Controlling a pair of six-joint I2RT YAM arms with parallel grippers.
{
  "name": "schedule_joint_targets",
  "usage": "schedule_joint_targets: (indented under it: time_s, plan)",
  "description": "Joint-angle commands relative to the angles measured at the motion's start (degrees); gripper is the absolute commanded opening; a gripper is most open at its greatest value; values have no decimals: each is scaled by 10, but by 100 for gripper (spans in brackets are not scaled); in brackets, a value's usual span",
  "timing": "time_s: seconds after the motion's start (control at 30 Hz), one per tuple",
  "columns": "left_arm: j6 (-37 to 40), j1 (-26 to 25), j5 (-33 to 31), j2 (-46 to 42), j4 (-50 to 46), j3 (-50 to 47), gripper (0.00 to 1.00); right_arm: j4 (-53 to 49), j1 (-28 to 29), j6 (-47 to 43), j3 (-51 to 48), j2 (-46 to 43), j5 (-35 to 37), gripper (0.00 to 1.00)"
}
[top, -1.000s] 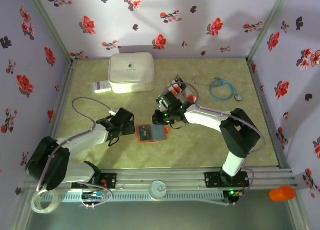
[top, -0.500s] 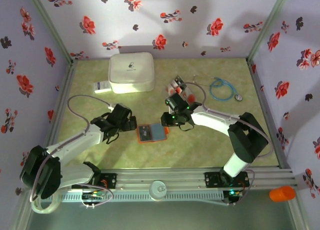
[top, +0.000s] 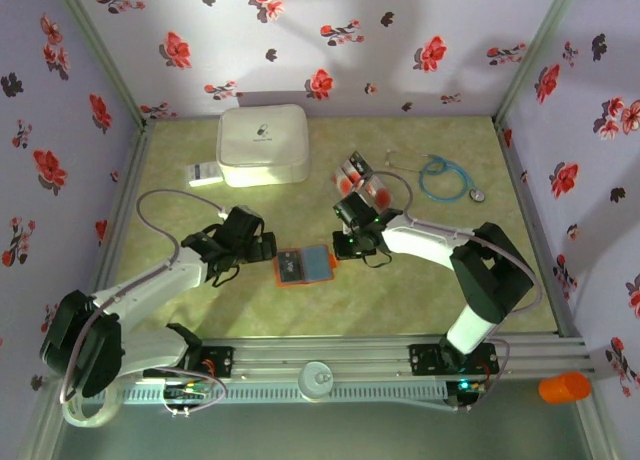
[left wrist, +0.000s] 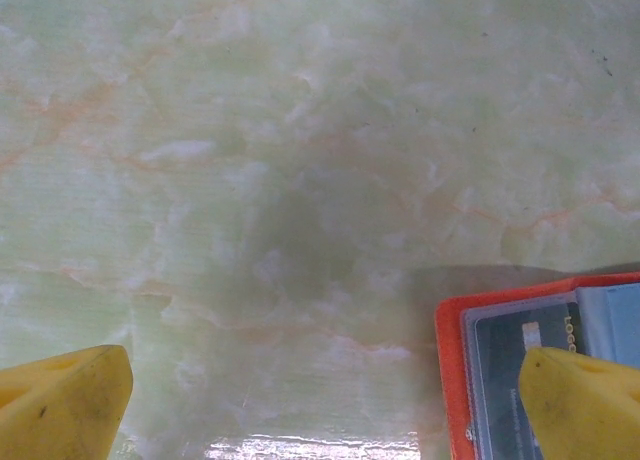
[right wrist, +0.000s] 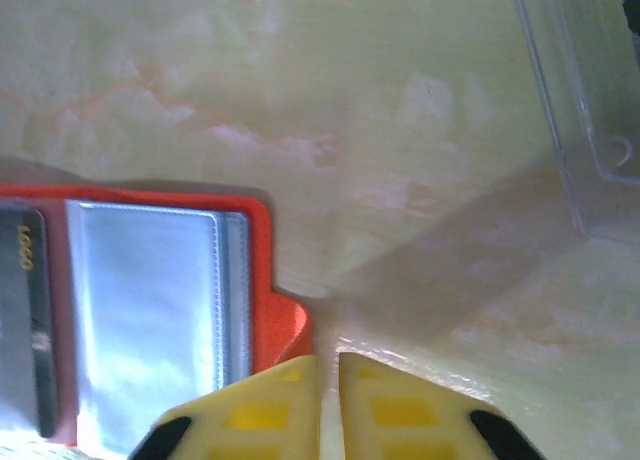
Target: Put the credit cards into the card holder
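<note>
The orange-red card holder lies open on the green table, its bluish-grey pockets up. A dark credit card sits in its left pocket and also shows in the right wrist view. More credit cards lie farther back, by a clear plastic box. My left gripper is open just left of the holder, its right finger over the holder's left edge. My right gripper is shut at the holder's right edge, beside its small orange tab, with nothing seen between its fingers.
A big white rounded case stands at the back left with a white barcode label beside it. A blue stethoscope lies at the back right. Flowered walls close in three sides. An orange cylinder lies outside, at the front right.
My right gripper has drawn back to the right, from over the holder to its right edge, opening briefly and shutting again. My left arm has shifted its gripper up to the holder's left edge.
</note>
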Motion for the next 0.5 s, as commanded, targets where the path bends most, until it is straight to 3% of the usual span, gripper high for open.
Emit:
schedule_joint_targets:
  time_s: [0.0, 0.47]
  plan:
    - [7, -1, 6, 8, -4, 16, 100, 5, -5, -2, -16, -2, 7, 1]
    - [-1, -10, 33, 31, 18, 27, 100, 33, -4, 48, -57, -94, -28, 0]
